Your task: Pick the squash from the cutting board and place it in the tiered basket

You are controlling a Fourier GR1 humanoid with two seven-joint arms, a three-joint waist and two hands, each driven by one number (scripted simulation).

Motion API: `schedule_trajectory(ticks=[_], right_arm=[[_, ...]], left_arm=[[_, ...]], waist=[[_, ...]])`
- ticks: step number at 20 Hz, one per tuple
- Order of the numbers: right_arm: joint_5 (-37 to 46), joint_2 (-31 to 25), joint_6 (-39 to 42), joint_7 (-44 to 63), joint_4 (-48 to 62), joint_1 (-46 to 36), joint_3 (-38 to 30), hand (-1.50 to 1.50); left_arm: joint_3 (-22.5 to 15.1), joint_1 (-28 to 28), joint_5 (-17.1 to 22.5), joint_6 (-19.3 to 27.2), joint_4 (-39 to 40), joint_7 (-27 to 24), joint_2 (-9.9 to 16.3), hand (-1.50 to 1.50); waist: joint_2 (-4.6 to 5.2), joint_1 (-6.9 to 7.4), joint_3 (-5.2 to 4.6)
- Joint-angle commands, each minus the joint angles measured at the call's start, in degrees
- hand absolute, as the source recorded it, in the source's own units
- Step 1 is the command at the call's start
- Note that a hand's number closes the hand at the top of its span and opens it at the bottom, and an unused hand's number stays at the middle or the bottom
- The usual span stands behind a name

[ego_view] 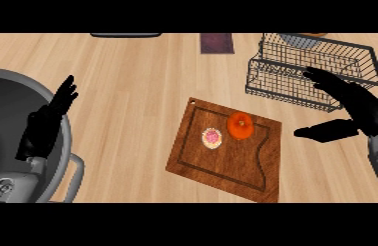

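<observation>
Pale wooden countertop fills my view. At its centre the round orange squash (240, 125) sits on the dark brown wooden cutting board (221, 165), not yet picked up. Just at its eight o'clock lies a small pink-and-cream round item (212, 138). At three o'clock my right hand (353, 107) hovers spread, thumb apart, holding nothing. I judge the reach is under way; next I must lower onto the squash and close round it. At two o'clock stands the black wire tiered basket (295, 75); I cannot tell its contents. My left hand (46, 122) rests straight-fingered at nine o'clock.
</observation>
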Motion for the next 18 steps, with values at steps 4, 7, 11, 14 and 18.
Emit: schedule_trajectory(ticks=[4,7,11,14,18], right_arm=[[-1.3,-4.9,13.1,16.5,-1.3,-13.8,5.6,-1.5],[1.0,1.5,11.0,23.1,1.0,-19.7,8.4,-1.5],[4.5,5.9,11.5,25.4,6.5,-21.3,9.5,-1.5],[5.0,8.6,12.4,29.6,8.1,-22.4,10.4,-1.5],[4.8,10.8,15.1,33.8,10.4,-25.0,10.0,-1.5]], left_arm=[[1.5,-1.0,-3.1,2.2,1.0,-3.1,-2.5,0.0],[2.4,-2.2,-3.8,0.8,3.0,-3.5,-4.1,0.0],[3.8,-2.0,-3.9,-0.6,3.4,-4.5,-4.3,0.0],[1.7,-0.9,-6.8,1.9,-1.1,-0.3,-5.8,0.0],[2.2,-2.5,-7.5,0.8,2.9,-2.6,-6.5,0.0]], waist=[[0.14,1.14,-0.07],[0.2,0.85,-0.02],[0.17,0.51,0.04],[0.05,0.62,0.06],[0.11,0.3,0.05]])
